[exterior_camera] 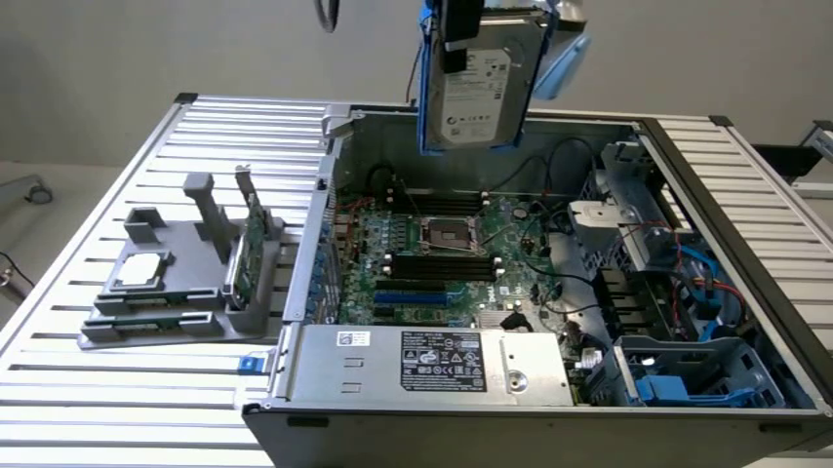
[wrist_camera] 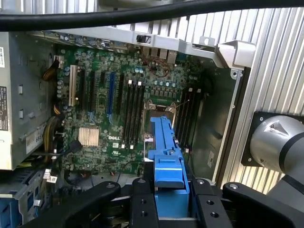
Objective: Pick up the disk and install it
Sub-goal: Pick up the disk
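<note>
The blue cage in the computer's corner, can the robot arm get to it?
Probably yes. The computer case lies open on top and nothing covers the blue cage. The pincer grips the disk high above the motherboard, so the way looks free, though cables run nearby.

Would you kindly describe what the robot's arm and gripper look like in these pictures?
The gripper is matt black, with two flat, blocky jaws dotted with small round screw holes. A thick black cable crosses in front of the wrist camera. The arm joint is a smooth, rounded silver-grey cylinder with a black plate behind it.
</note>
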Robot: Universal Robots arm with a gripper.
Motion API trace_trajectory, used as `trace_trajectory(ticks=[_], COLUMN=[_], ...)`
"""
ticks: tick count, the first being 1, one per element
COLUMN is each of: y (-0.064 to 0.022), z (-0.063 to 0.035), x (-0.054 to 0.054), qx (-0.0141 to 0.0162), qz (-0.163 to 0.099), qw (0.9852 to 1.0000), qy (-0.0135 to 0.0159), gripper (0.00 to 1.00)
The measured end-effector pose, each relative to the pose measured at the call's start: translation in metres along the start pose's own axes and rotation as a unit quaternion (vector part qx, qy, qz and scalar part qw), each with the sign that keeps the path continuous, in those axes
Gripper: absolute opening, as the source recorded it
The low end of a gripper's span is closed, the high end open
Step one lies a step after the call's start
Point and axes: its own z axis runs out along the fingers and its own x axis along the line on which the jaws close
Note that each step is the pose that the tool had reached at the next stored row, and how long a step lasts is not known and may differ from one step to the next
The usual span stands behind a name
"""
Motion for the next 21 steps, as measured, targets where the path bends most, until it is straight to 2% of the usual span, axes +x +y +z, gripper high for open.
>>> trace_trajectory(ticks=[9,21], y=[-0.0265,-0.0491], z=[-0.0022,-0.0061], x=[0.013,0.026], qx=[0.0001,0.0006], qz=[0.0,0.0], qw=[1.0,1.0], qy=[0.0,0.0003], gripper=[0.33,0.33])
